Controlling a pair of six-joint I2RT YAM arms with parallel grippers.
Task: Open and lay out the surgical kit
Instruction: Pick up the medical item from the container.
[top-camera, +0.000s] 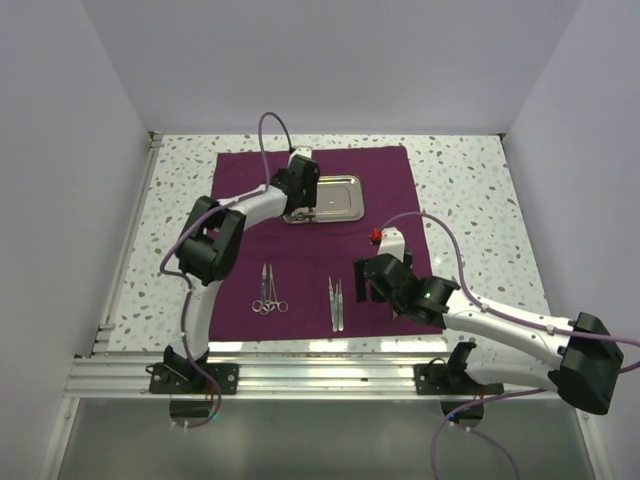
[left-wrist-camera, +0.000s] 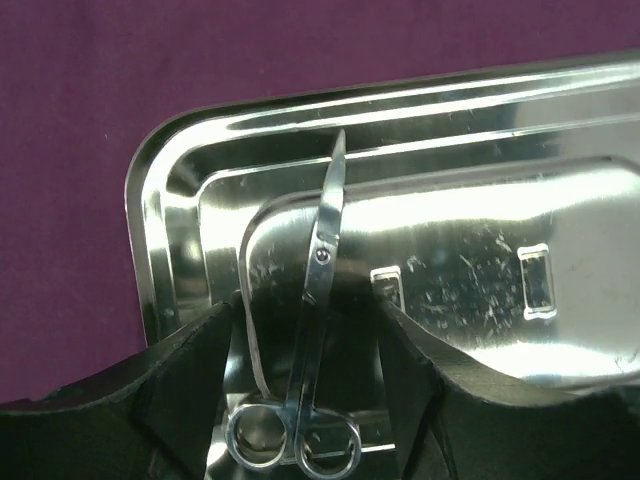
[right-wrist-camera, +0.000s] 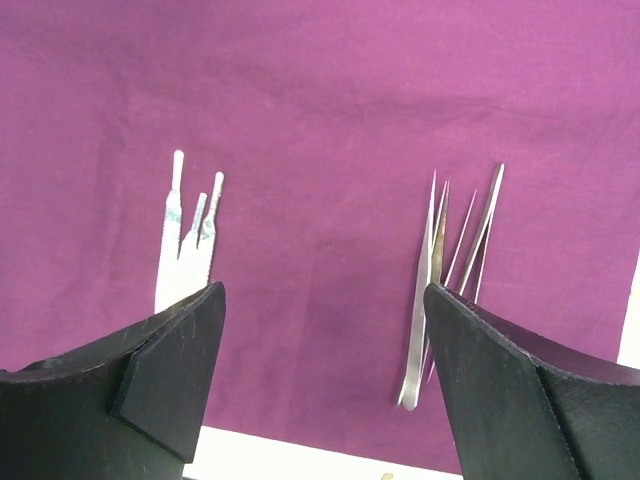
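The dark purple cloth (top-camera: 385, 190) lies spread flat on the table. The steel tray (top-camera: 340, 197) sits on its far middle. My left gripper (top-camera: 300, 211) is down in the tray's left end, open, its fingers either side of a pair of ring-handled scissors (left-wrist-camera: 318, 300) that lie in the tray (left-wrist-camera: 480, 190). Ring-handled instruments (top-camera: 268, 291) and tweezers (top-camera: 335, 300) lie on the cloth's near part. My right gripper (top-camera: 369, 284) hovers open and empty over the cloth's near right. In the right wrist view the tweezers (right-wrist-camera: 432, 300) lie by its right finger.
Pale flat instruments (right-wrist-camera: 186, 245) lie on the cloth by the right gripper's left finger. The speckled tabletop (top-camera: 470, 190) surrounds the cloth. White walls enclose three sides. An aluminium rail (top-camera: 300, 375) runs along the near edge.
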